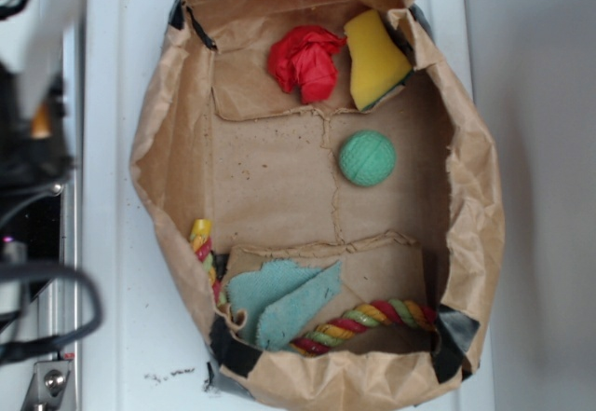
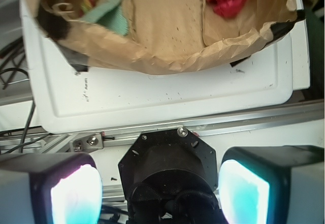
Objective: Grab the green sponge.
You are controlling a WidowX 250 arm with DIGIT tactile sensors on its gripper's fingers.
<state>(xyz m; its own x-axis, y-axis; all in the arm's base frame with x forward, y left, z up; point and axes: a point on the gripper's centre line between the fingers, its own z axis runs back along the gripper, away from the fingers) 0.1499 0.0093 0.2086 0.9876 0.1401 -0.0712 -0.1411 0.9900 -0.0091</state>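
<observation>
Fingers of mine are standing wide apart, gripping nothing and touching nothing; my gripper is hanging outside the paper bag, above the robot base, likely keeping clear before reaching in. Inside, the green sponge is lying loose on the bag floor, below the yellow sponge and red cloth, with open room around it.
</observation>
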